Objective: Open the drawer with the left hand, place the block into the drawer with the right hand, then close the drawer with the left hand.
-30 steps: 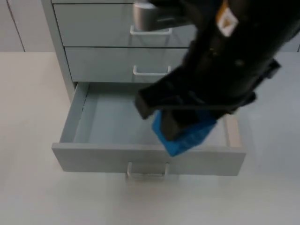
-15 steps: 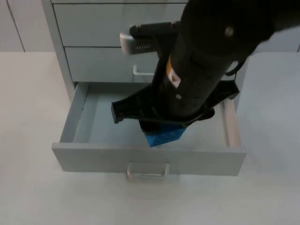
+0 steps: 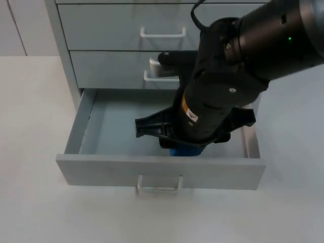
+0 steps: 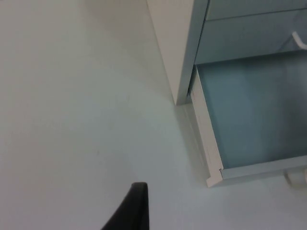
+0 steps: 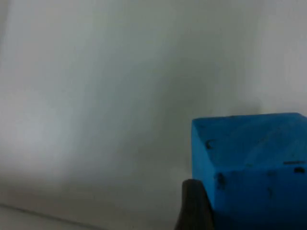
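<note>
Top view: you've got the right gripper (image 3: 185, 147) down inside the open bottom drawer (image 3: 91, 129), near its front wall, right of centre. The blue block (image 3: 183, 151) sits directly under it, mostly hidden by the arm; can't tell from here whether it touches the drawer floor.

Left wrist view: left gripper (image 4: 129, 211) hovers over the white table (image 4: 72, 96), left of the drawer's near-left corner; one fingertip visible, so opening can't be told.

Right wrist view: block touching a black fingertip (image 5: 194, 206), gripped.
</note>
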Motion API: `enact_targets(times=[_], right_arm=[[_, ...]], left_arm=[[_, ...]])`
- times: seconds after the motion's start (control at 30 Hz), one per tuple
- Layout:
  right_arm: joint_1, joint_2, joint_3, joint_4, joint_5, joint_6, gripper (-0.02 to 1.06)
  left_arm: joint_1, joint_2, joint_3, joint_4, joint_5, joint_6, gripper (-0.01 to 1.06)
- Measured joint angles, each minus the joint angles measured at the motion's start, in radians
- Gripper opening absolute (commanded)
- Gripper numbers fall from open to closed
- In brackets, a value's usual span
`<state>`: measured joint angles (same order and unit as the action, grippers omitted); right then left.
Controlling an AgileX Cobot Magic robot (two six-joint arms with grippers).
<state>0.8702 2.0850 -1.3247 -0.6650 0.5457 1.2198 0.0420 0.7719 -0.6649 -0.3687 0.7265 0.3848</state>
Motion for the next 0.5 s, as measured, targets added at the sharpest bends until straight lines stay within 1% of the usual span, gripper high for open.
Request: enact_targets(times=[0.07, 0.13, 0.17, 0.2, 0.3, 0.33, 0.4, 0.43, 0.5], right_arm=[[-0.007, 0.006, 0.0, 0.0, -0.006, 0.01, 0.03], [-0.009, 0.008, 0.0, -0.002, -0.008, 0.016, 0.11], [-0.009, 0.011, 0.0, -0.005, -0.01, 0.018, 0.11], [-0.009, 0.011, 0.0, -0.007, -0.012, 0.018, 0.22], [-0.009, 0.011, 0.0, -0.009, -0.016, 0.018, 0.47], [-0.009, 0.012, 0.0, -0.011, -0.016, 0.018, 0.47], [-0.009, 0.012, 0.0, -0.011, -0.017, 0.018, 0.6], [-0.009, 0.012, 0.0, -0.011, -0.017, 0.018, 0.63], [-0.009, 0.012, 0.0, -0.011, -0.017, 0.018, 0.65]], left_arm=[[0.0, 0.0, 0.0, 0.0, 0.0, 0.0, 1.04], [0.0, 0.0, 0.0, 0.0, 0.0, 0.0, 1.04], [0.0, 0.0, 0.0, 0.0, 0.0, 0.0, 1.04], [0.0, 0.0, 0.0, 0.0, 0.0, 0.0, 1.04], [0.0, 0.0, 0.0, 0.0, 0.0, 0.0, 1.04], [0.0, 0.0, 0.0, 0.0, 0.0, 0.0, 1.04], [0.0, 0.0, 0.0, 0.0, 0.0, 0.0, 1.04], [0.0, 0.0, 0.0, 0.0, 0.0, 0.0, 1.04], [0.0, 0.0, 0.0, 0.0, 0.0, 0.0, 1.04]])
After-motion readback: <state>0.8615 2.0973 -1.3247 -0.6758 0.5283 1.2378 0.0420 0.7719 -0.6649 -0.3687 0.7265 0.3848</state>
